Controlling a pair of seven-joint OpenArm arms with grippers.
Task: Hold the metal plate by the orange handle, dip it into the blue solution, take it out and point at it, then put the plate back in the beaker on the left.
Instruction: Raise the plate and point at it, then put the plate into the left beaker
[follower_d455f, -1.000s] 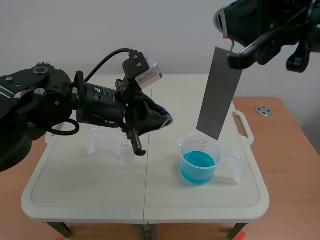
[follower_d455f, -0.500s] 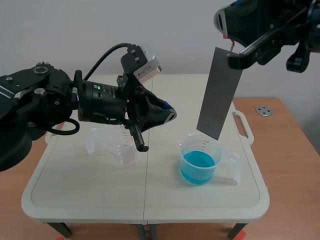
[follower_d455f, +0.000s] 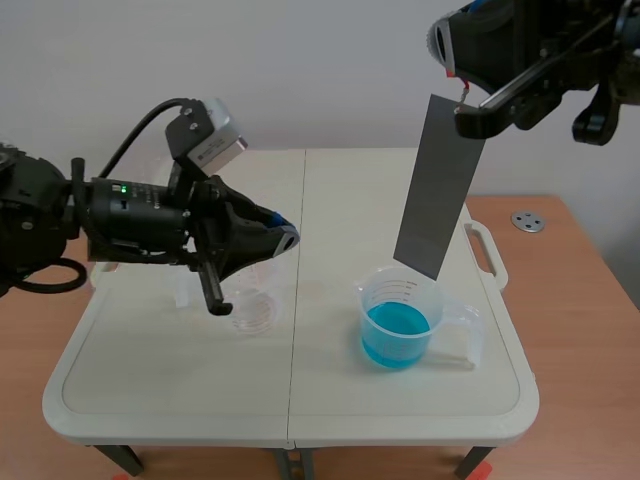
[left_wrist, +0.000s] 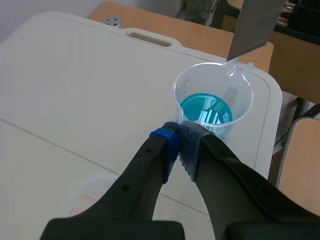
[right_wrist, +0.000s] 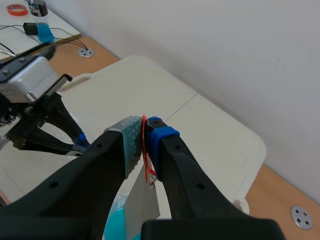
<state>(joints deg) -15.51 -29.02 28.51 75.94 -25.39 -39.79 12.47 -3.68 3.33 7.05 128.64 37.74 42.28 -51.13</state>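
Scene view: right fingers (follower_d455f: 508, 106) pinch flat grey metal plate (follower_d455f: 440, 185); left fingers (follower_d455f: 252, 230) closed, empty.

Grey metal plate (follower_d455f: 440, 185) hangs tilted at upper right, just above the blue-solution beaker (follower_d455f: 398, 322); empty beaker (follower_d455f: 252, 312) stands centre-left.

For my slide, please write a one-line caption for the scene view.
Right gripper holds the metal plate over the blue-solution beaker; the shut left gripper hovers near the empty beaker.

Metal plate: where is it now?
Scene view, right side: the metal plate hangs tilted, pinched at its top in the raised right hand, with its lower edge just above the beaker of blue solution.
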